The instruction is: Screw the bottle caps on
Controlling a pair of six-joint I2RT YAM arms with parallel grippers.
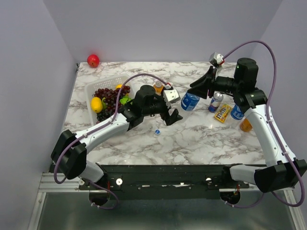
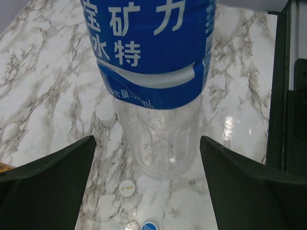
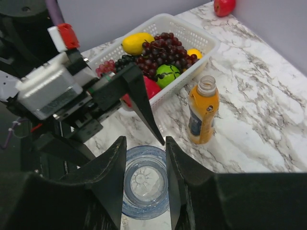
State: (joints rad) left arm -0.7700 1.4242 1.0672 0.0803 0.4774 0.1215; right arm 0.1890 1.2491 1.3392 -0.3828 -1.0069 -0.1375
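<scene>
While a white cap [image 2: 127,188] and a blue cap [image 2: 149,225] lie loose on the counter [image 2: 48,72], the job looks barely begun. The blue-labelled bottle [image 2: 158,120] hangs above the counter, with the left gripper [image 2: 147,139] spread wide on either side, touching nothing. At its top, the right gripper [image 3: 145,141] is pinched narrow, holding the bottle up. An orange bottle [image 3: 203,112] beside the basket [image 3: 201,43] shows a bare, uncapped mouth.
</scene>
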